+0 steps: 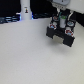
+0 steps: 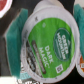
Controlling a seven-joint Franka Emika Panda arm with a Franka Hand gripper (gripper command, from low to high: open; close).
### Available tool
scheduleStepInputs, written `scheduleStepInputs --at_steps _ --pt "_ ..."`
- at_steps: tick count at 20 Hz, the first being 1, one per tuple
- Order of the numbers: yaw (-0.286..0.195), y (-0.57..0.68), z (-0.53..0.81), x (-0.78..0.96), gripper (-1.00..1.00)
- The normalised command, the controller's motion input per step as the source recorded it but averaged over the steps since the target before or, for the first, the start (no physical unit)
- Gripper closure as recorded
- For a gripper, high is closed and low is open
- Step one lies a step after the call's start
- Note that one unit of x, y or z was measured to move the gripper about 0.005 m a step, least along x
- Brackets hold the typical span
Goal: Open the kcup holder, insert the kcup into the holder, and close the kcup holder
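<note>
The gripper (image 1: pixel 61 21) was closed on the kcup (image 2: pixel 49 44); in the wrist view its green top filled most of the picture, with a teal finger pad (image 2: pixel 16 40) pressed against the side. In the exterior view the arm hung above the bare white table (image 1: pixel 30 55), with no kcup holder in sight. Probably the inserting step was in hand. I could not tell where the holder stood, so the next move called for finding a free slot.

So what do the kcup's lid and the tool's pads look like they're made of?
The kcup lid looks like printed foil or film: flat, slightly glossy green with white lettering. Its rim seems white plastic. The tool's pads look like soft teal rubber or foam; too blurred to be sure.
</note>
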Motion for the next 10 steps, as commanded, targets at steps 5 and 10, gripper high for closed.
scheduleStepInputs --at_steps 5,10 --pt "-0.001 -0.02 -0.16 -0.01 1.0" --pt "-0.023 0.01 0.4 -0.23 1.0"
